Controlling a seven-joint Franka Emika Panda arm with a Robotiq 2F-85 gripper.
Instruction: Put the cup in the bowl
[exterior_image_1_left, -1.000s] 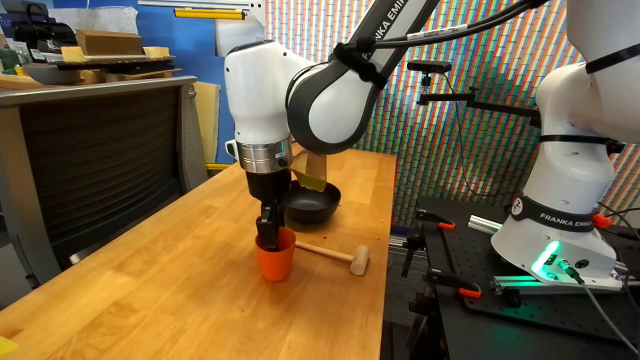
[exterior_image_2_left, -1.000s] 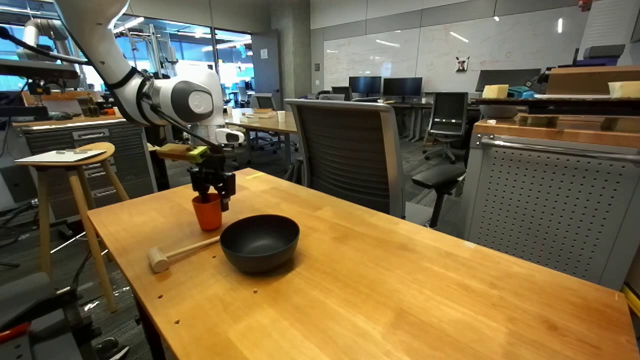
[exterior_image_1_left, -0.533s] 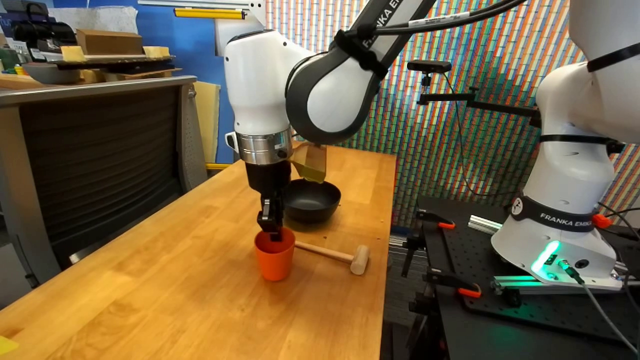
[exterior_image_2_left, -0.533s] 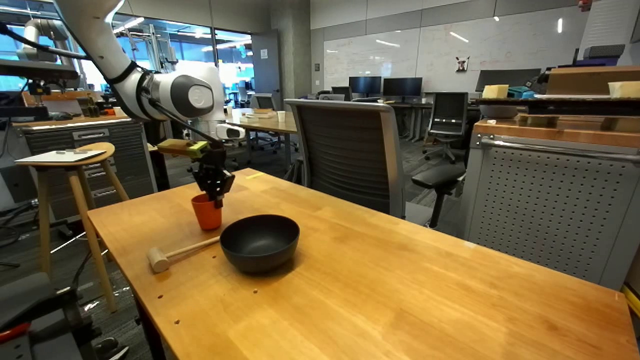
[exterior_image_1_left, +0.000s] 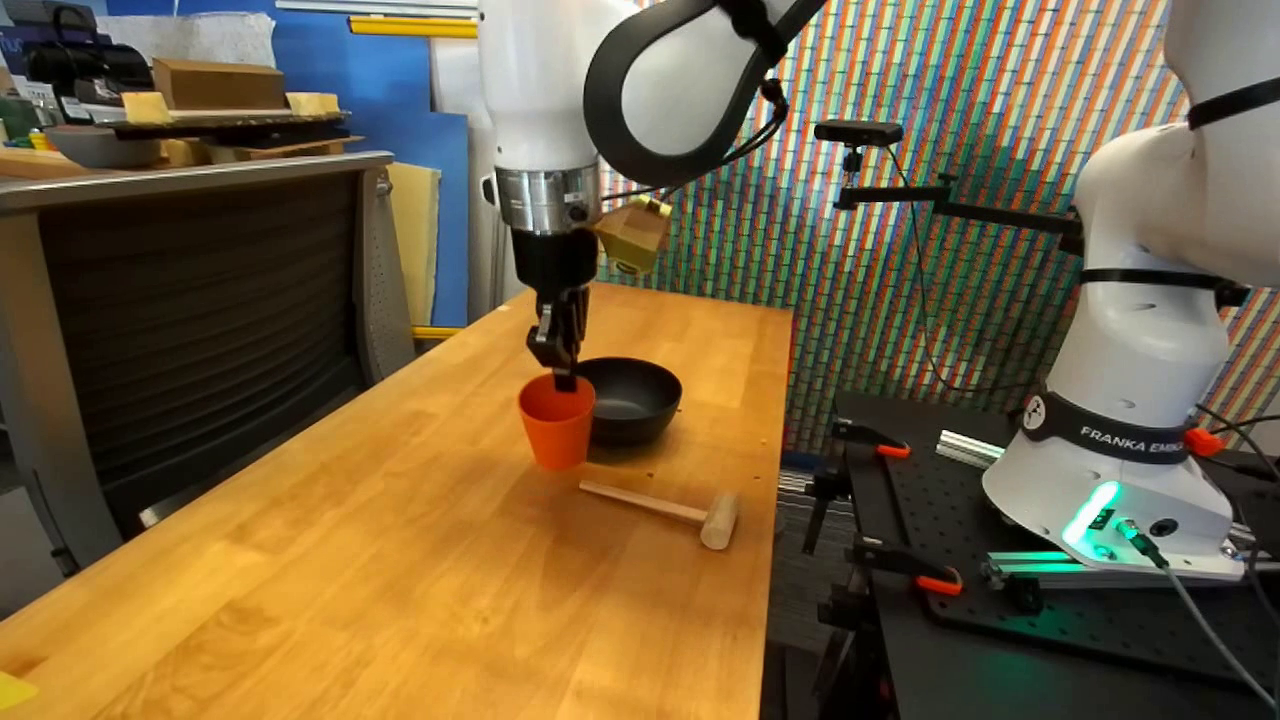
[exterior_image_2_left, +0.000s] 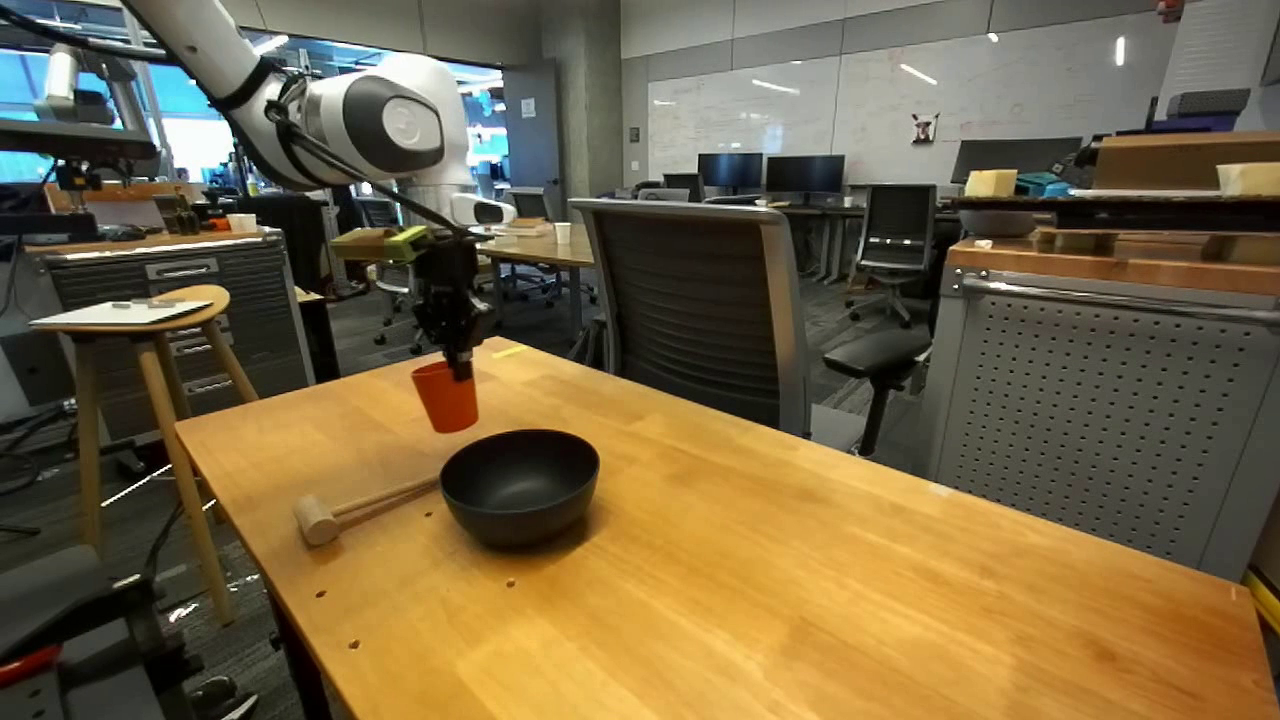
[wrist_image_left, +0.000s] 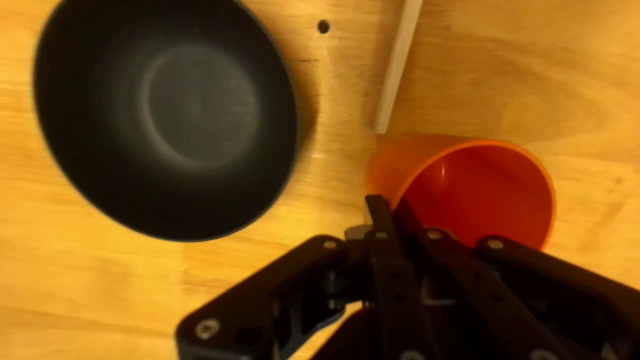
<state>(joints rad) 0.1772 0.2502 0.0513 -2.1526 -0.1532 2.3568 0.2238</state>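
Wooden table (exterior_image_2_left: 800, 560) with 1 black bowl (exterior_image_2_left: 520, 490) and 1 mallet (exterior_image_1_left: 672, 508)

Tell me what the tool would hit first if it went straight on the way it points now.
Probably the wooden tabletop, via the orange cup pinched in the tool, which points down. The mallet handle ends close by; depth is unclear, so the cup might brush it.

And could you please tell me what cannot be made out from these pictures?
Wrist view: the head of the mallet, cut off by the top edge.
Wrist view: part of the rim of the cup, behind the pincer.
In an exterior view: one side of the bowl, behind the cup.
In an exterior view: the faint marks on the whiteboard, too small to read.
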